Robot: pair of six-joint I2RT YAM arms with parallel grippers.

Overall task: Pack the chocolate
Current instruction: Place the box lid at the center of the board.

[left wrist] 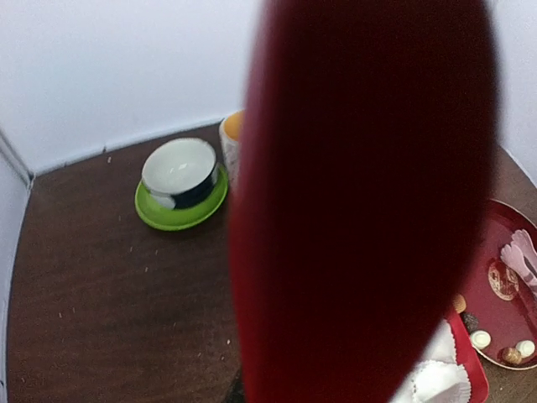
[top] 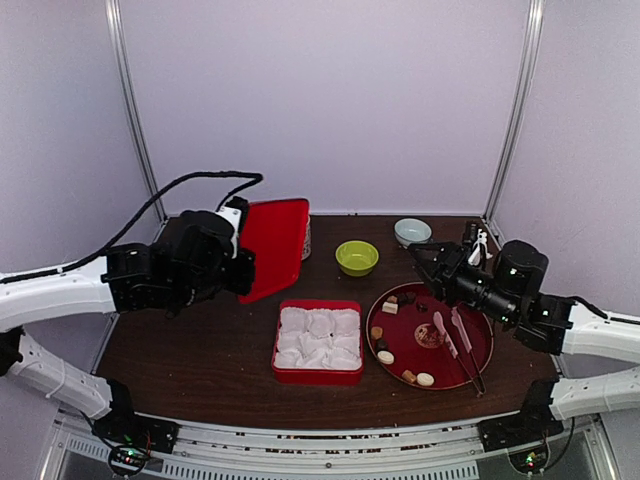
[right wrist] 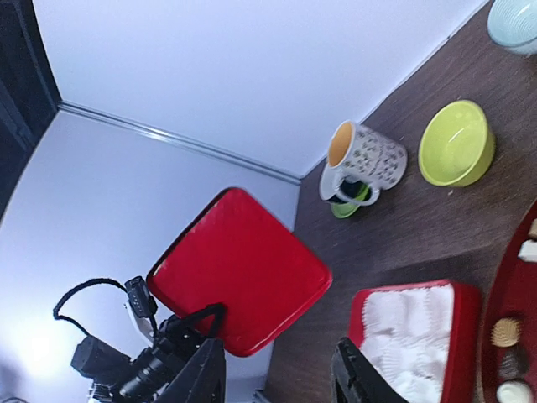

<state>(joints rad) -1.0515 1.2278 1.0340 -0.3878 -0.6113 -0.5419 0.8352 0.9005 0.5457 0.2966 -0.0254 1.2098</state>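
Several small chocolates (top: pixel 385 356), brown, tan and cream, lie on a round red tray (top: pixel 478 330) at the right; some also show in the right wrist view (right wrist: pixel 506 332) and the left wrist view (left wrist: pixel 480 338). A red box (top: pixel 318 376) lined with empty white paper cups sits at centre. My left gripper (top: pixel 243 268) is shut on the box's red lid (top: pixel 272 248) and holds it up, tilted, left of the box. The lid (left wrist: pixel 361 210) fills the middle of the left wrist view and hides the fingers. My right gripper (top: pixel 425 262) (right wrist: pixel 277 378) is open and empty above the tray's far edge.
Pink-tipped tongs lie on the tray. A lime bowl (top: pixel 357 258) and a pale blue bowl (top: pixel 412 232) stand at the back. A patterned mug (right wrist: pixel 362 159) and a bowl on a green saucer (left wrist: pixel 180 180) stand behind the lid.
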